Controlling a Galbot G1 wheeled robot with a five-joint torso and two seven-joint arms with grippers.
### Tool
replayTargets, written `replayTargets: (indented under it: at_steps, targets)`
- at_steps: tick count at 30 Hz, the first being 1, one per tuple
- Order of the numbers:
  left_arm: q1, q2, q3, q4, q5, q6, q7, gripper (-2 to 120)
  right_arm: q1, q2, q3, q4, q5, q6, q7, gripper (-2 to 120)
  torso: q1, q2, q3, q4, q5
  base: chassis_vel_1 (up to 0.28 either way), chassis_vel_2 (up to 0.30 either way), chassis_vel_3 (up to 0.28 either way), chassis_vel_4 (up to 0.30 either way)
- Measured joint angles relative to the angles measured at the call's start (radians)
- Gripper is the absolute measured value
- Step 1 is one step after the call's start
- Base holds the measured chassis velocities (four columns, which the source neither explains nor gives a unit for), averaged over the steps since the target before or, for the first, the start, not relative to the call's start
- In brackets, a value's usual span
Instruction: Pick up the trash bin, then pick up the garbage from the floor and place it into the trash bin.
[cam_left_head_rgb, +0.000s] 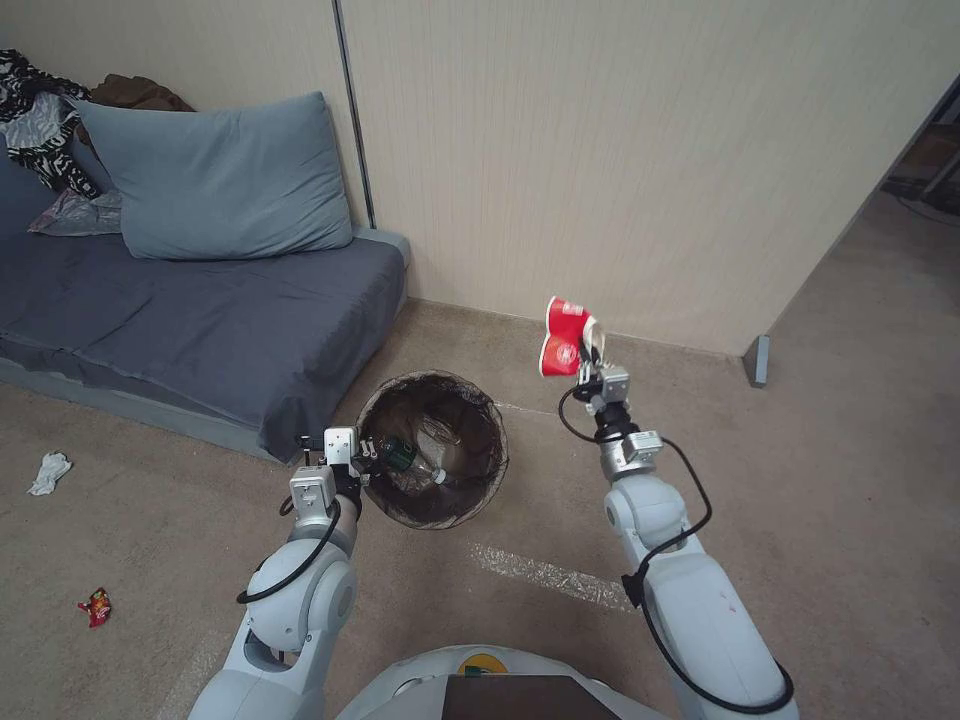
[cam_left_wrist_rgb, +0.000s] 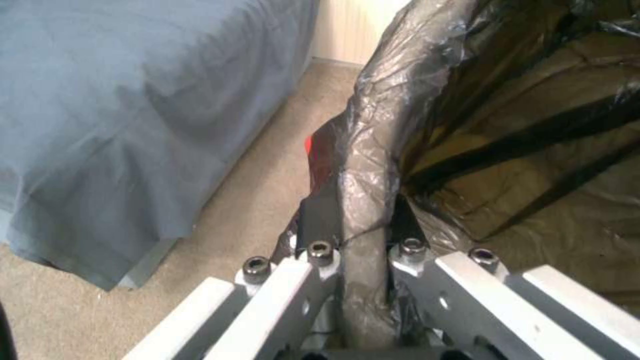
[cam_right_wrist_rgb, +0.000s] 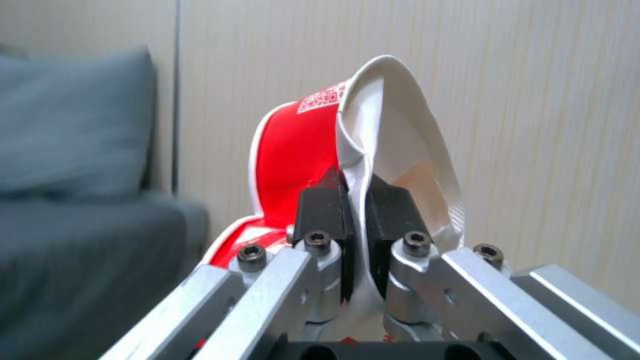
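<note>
Left gripper (cam_left_head_rgb: 362, 462): nearest the robot, clenched on the rim of the small round trash bin (cam_left_head_rgb: 433, 462) with its dark brown-black plastic liner; the left wrist view shows the liner-wrapped rim (cam_left_wrist_rgb: 363, 200) pinched between both pads. Gripping the rim likely keeps the mouth open and tilted toward the robot, so litter can drop in.

Trash bin contents: a clear plastic bottle with a green label (cam_left_head_rgb: 415, 462) lies inside against the liner. Its label cannot be read.

Right gripper (cam_left_head_rgb: 588, 358): raised off the floor, well to the right of the bin and beyond it, grasping a red-and-white paper cup (cam_left_head_rgb: 565, 336). The pads (cam_right_wrist_rgb: 325, 210) squeeze the cup's wall (cam_right_wrist_rgb: 293, 150) flat, crumpling its white inside. The cup is not yet over the bin's mouth, so it seems to be mid-carry.

Writing: a white square code pattern (cam_right_wrist_rgb: 322, 99) is printed on the red outside; a white round mark on the cup is too small to read.

Floor litter left: a small red snack wrapper (cam_left_head_rgb: 96, 606) and a crumpled white tissue (cam_left_head_rgb: 49, 472) lie on the beige carpet at the robot's left, well apart from the bin.

Beyond: a low bed with a grey-blue sheet (cam_left_head_rgb: 190, 320) and a grey-blue pillow (cam_left_head_rgb: 215, 180) against the pale panelled wall (cam_left_head_rgb: 650, 150).
</note>
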Motion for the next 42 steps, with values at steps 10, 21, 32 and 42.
replayTargets:
  at_steps: [10, 21, 32, 42]
  targets:
    - [0.0, 0.004, 0.01, 0.002, -0.015, 0.01, 0.0, 0, -0.085, -0.027, -0.046, 0.205, 0.084, 0.072, -0.217, 3, 0.0, 0.0, 0.0, -0.0001, 0.0001, 0.0, 0.0, 0.0, 0.0]
    - [0.004, 0.001, 0.017, -0.009, -0.03, 0.029, -0.003, 0, -0.163, -0.063, -0.159, 0.253, 0.032, 0.072, -0.252, 3, 0.0, 0.0, 0.0, 0.0, 0.0, 0.0, 0.0, 0.0, 0.0]
    - [0.003, 0.0, 0.02, -0.011, -0.033, 0.032, -0.003, 0, -0.18, -0.061, -0.257, 0.186, -0.019, 0.076, -0.257, 3, 0.0, 0.0, 0.0, 0.0, 0.0, 0.0, 0.0, 0.0, 0.0]
    - [0.001, 0.0, 0.021, -0.01, -0.034, 0.032, -0.003, 0, -0.182, -0.05, -0.305, 0.085, -0.061, 0.099, -0.253, 3, 0.0, 0.0, 0.0, 0.0, 0.0, 0.0, 0.0, 0.0, 0.0]
